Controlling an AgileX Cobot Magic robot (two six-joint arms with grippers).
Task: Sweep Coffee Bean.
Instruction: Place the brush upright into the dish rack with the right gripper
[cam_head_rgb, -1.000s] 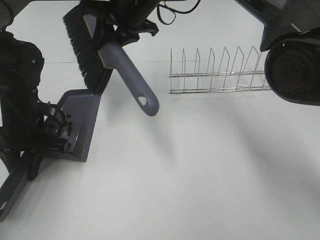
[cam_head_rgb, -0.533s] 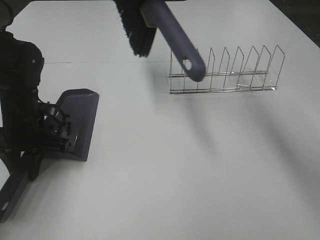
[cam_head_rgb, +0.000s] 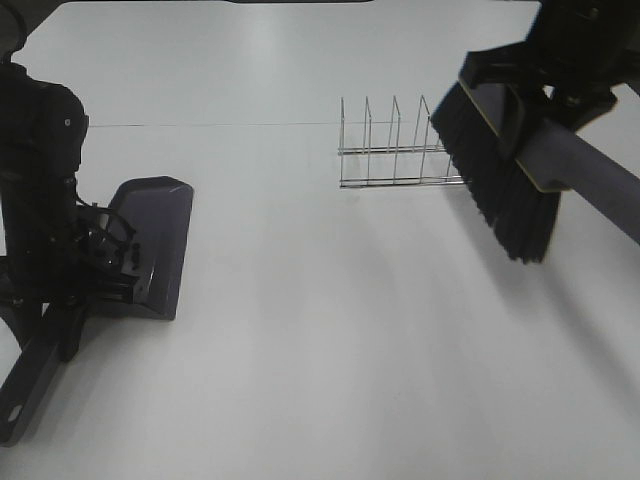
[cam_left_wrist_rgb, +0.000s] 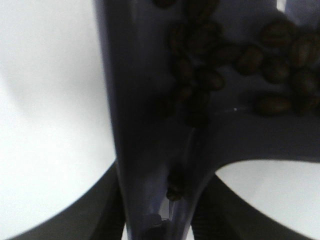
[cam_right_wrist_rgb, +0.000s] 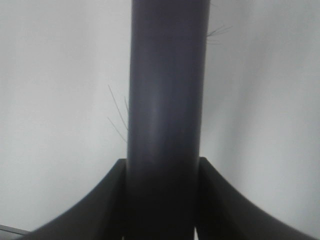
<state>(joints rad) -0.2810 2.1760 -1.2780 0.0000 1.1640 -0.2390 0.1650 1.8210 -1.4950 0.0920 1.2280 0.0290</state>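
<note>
1. Coffee beans (cam_left_wrist_rgb: 272, 104), small dark ovals, lie heaped inside the purple plastic dustpan (cam_head_rgb: 165, 235) on the left of the white counter (cam_head_rgb: 350, 350). None shows loose on the open surface, so the sweep looks all but done.
2. Left jaws are pressed together on the dustpan's long handle (cam_left_wrist_rgb: 150, 150), holding the pan down against the counter, probably so nothing rolls back out.
3. Right jaws pinch the grey-purple handle (cam_right_wrist_rgb: 167, 100) of the black-bristled brush (cam_head_rgb: 500, 180). The brush appears to hang clear of the counter on the far right, though the high view does not settle its height. It is well apart from the pan.
4. A thin wire rack (cam_head_rgb: 390, 150) stands behind the brush, its right end hidden by the bristles. It is the only thing near enough to snag a low swing back towards the pan.
</note>
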